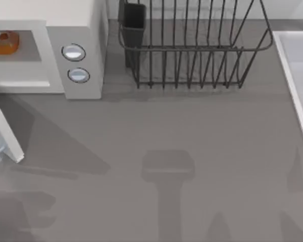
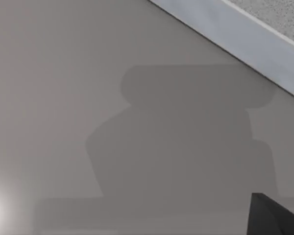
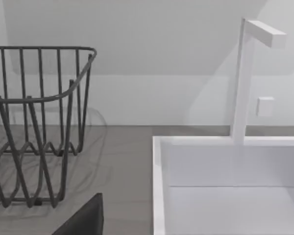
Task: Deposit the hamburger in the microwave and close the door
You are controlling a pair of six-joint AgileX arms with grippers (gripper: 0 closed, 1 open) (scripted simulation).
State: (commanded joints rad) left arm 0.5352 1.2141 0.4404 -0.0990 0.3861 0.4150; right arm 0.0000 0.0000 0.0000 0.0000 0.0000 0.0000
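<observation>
Thin white swung-open door (image 1: 5, 132), light and stiff, push its outer edge; orange-brown round hamburger (image 1: 5, 42) sits inside white boxy microwave (image 1: 81, 30); finger states cannot be told

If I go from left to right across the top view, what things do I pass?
Door → hamburger inside the microwave → knobs → dish rack → sink.

you see a grey table (image 1: 192, 131) crossed by soft shadows. a dark wire dish rack (image 1: 192, 45) stands at its far side, a white sink (image 3: 225, 186) with a white faucet (image 3: 245, 73) at your right, against a pale wall (image 3: 152, 58).
</observation>
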